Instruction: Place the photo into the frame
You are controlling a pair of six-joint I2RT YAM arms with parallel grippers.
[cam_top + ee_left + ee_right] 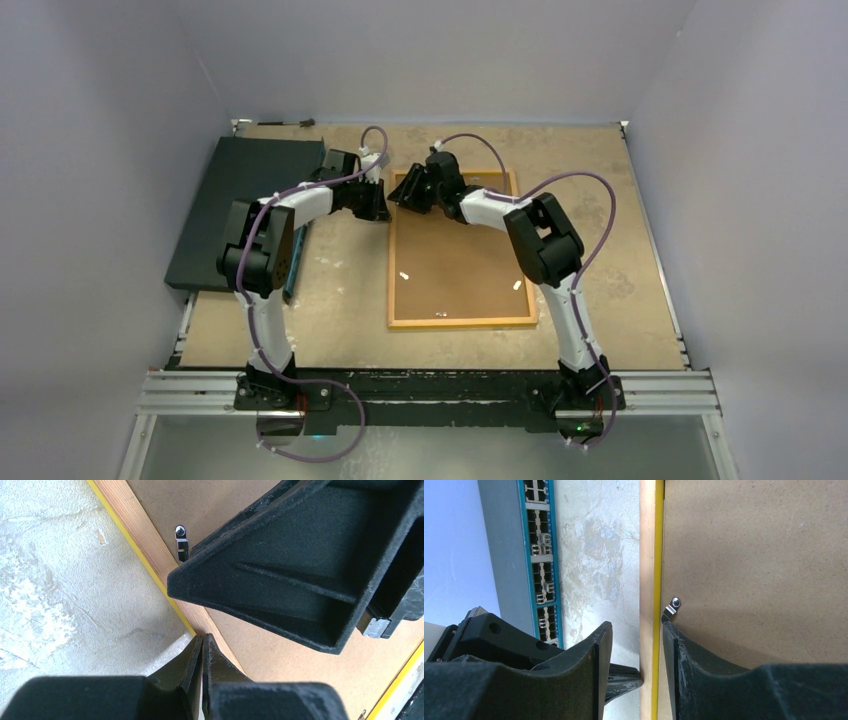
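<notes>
The frame [460, 322] lies face down, wood-toned back up, with a brown backing board [460, 260] inside it. My right gripper [636, 627] is open and straddles the frame's left rail [647, 555] near the far left corner. One finger rests on the board by a metal clip [672, 606], the other stands off the rail outside. My left gripper [202, 637] is shut and empty, its tip against the outer edge of that rail [145, 540]. The photo [499, 555], teal-edged with dark openings, lies left of the frame, mostly under my left arm [270, 240].
A dark flat slab [235, 200] covers the far left of the table. Small metal clips [405, 274] dot the backing board. Grey walls enclose the table on three sides. In the left wrist view my right gripper [290, 565] hangs close over the board.
</notes>
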